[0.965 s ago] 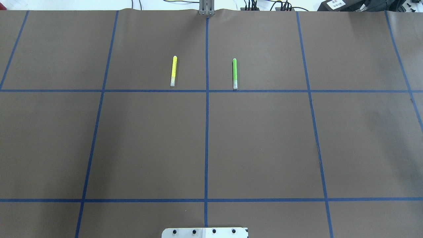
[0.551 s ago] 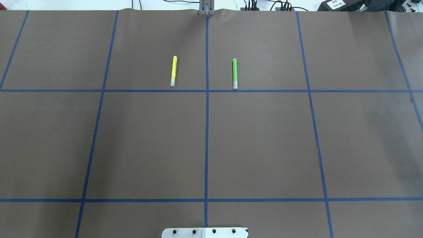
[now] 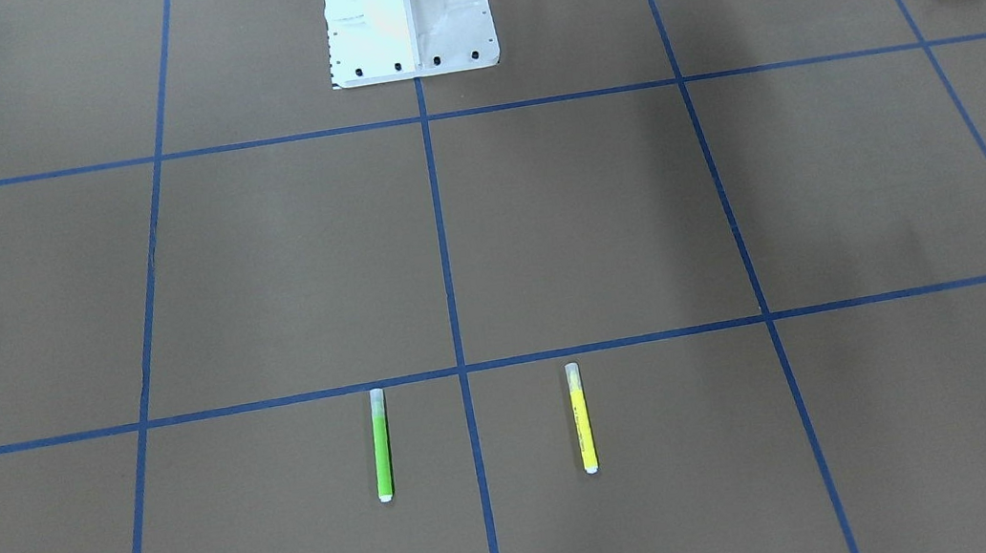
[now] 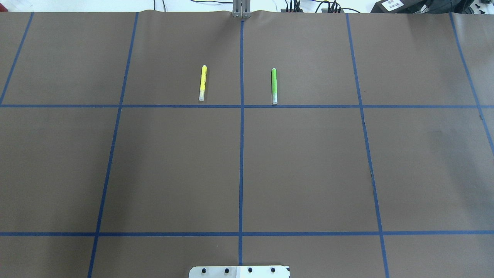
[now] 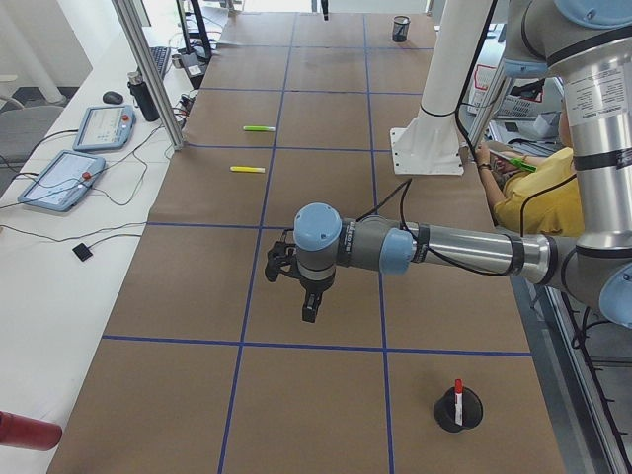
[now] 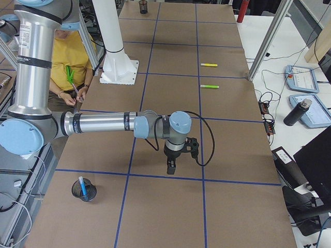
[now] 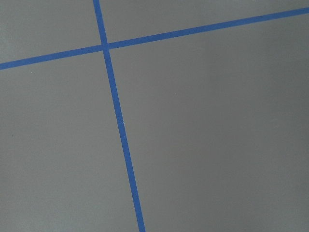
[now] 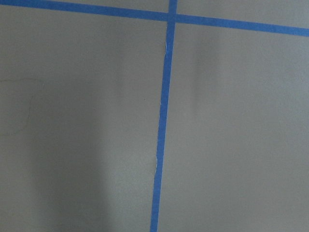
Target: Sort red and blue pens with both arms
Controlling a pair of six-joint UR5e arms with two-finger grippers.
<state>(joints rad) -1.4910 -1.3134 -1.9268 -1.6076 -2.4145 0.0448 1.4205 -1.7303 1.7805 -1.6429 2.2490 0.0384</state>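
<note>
Well apart: red pen (image 5: 457,387) and left fingers (image 5: 308,310).

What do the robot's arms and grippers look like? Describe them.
The left arm and right arm are silver-grey jointed tubes with pale blue round joint caps and small printed labels. A black cable loops by each wrist. The left gripper and right gripper are black and two-fingered.

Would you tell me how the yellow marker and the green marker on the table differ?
The yellow marker lies on the robot's left of the centre tape line, the green marker on its right. The green marker sits slightly nearer that line than the yellow marker. Both lie flat, parallel, clear caps toward the robot.
</note>
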